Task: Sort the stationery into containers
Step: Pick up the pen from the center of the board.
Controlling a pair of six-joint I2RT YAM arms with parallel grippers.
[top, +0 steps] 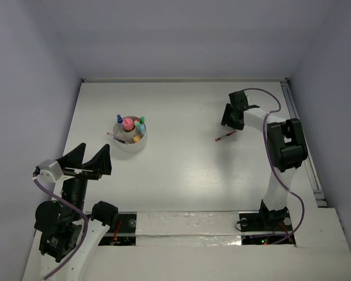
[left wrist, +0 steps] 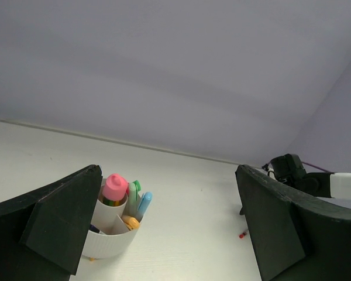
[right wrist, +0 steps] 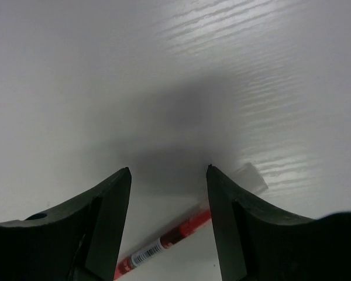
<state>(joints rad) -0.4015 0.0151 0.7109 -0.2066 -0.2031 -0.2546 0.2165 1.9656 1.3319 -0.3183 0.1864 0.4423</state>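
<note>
A round white cup [top: 130, 143] stands left of the table's middle and holds pink, green, orange and light-blue markers; it also shows in the left wrist view [left wrist: 108, 240]. A thin red pen [top: 225, 136] lies flat on the table at the right, and shows between the jaws in the right wrist view [right wrist: 164, 241]. My right gripper [top: 230, 122] is open, low over the table just beyond the pen's far end. My left gripper [top: 88, 159] is open and empty, raised near the table's left front, below the cup.
The table is white with grey walls on three sides. A metal rail [top: 301, 140] runs along the right edge. A strip of white tape [top: 187, 231] covers the front edge between the arm bases.
</note>
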